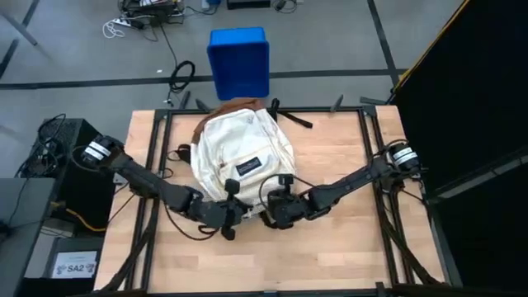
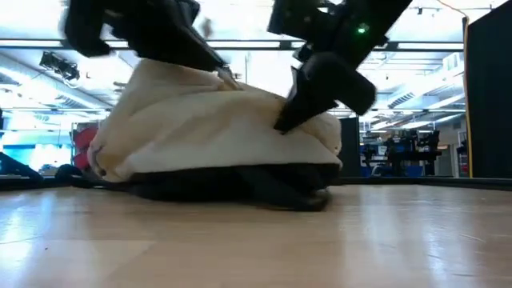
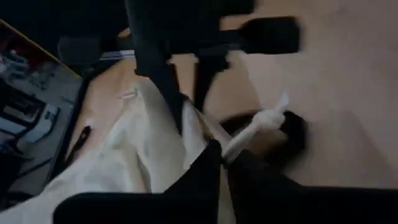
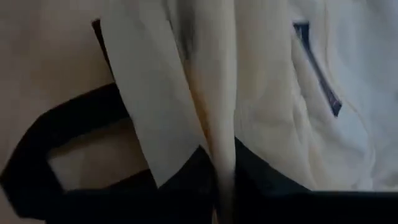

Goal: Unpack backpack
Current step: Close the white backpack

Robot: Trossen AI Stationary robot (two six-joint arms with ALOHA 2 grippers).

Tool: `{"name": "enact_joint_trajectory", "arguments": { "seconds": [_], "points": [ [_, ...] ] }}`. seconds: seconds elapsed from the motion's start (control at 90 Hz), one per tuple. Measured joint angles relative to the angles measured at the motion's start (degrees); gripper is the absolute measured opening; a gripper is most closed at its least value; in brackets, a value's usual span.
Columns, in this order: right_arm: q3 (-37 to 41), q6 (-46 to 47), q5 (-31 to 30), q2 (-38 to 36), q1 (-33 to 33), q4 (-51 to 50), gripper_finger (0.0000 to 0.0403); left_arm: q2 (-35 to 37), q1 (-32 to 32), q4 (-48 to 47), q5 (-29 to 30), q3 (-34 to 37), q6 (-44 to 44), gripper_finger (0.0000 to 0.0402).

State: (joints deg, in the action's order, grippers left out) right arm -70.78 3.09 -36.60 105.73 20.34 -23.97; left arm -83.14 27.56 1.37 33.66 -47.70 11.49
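Observation:
The cream-white backpack [image 1: 238, 153] lies flat in the middle of the wooden table. Its brown base [image 1: 235, 106] points to the far edge and its front pocket with the dark logo patch [image 1: 249, 165] faces up. Both grippers are at its near end. My left gripper [image 1: 230, 208] is shut on cream fabric at the near-left corner. My right gripper [image 1: 280, 205] is shut on cream fabric at the near-right corner. In the low view the backpack [image 2: 216, 132] rests on its dark back side. My left gripper pinches a raised fold of cream fabric [image 3: 202, 140] at the backpack's near end between its two fingers, coming from above at a slant. A white cord pull [image 3: 261, 121] lies beside the fold. The rest of the backpack stays on the table. My right gripper pinches a narrow upright fold of cream fabric [image 4: 219, 146] between its two fingers, near a zip line [image 4: 317, 71]. In the low view its fingers [image 2: 290, 116] slant down onto the top of the backpack. The bag's body rests on the table.
A blue bin [image 1: 239, 62] stands on the floor beyond the table's far edge. Dark straps [image 1: 290, 117] trail from the backpack's far right, and a dark strap loop [image 4: 59, 146] lies on the wood by my right gripper. Bare wood lies toward the near edge [image 1: 264, 264].

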Motion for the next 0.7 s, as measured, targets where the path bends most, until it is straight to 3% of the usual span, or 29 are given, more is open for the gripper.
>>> {"name": "enact_joint_trajectory", "arguments": {
  "seconds": [0.333,0.544,0.7],
  "points": [
    [-0.02,9.43,-1.81,-3.65,3.16,-9.54,0.0001,1.66,3.69,-13.04,0.8,0.02,-13.3,0.0001],
    [-0.02,12.74,-1.76,-4.63,4.79,-15.38,0.0001,1.62,4.88,-18.84,1.03,0.24,-16.84,0.0001],
    [-0.02,18.99,-1.1,-4.65,6.33,-23.21,0.0,1.93,4.8,-29.21,5.21,0.35,-24.21,0.0001]
  ]
}}
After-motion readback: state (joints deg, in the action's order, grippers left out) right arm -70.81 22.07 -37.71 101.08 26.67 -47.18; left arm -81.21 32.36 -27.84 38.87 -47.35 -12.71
